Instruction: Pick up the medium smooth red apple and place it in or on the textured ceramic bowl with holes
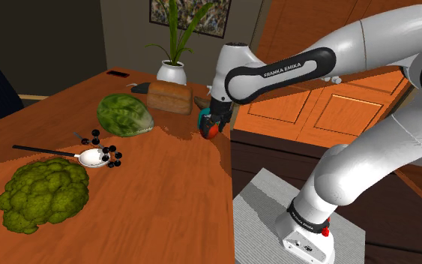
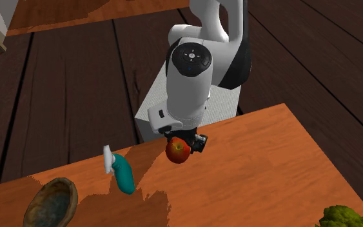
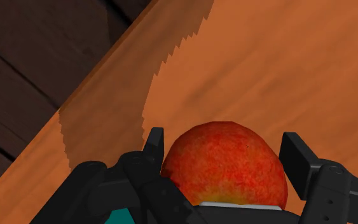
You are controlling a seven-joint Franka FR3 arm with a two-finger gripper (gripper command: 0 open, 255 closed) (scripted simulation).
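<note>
The gripper [image 3: 225, 141] is clamped on the red apple [image 3: 225, 170], one black finger on each side. The apple is close to the table's [image 2: 270, 167] edge nearest the stand. A teal-and-white object [image 2: 122, 171] stands near it along that edge, and the brownish bowl [image 2: 51, 203] sits farther along.

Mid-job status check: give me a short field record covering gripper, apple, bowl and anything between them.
gripper: shut on the apple, one finger on each side
apple: red, over the table near its edge by the stand
bowl: brown rim, nothing in it, well apart from the apple
between them: teal tool with a white end, standing on the table
task state: apple gripped, not yet at the bowl
</note>
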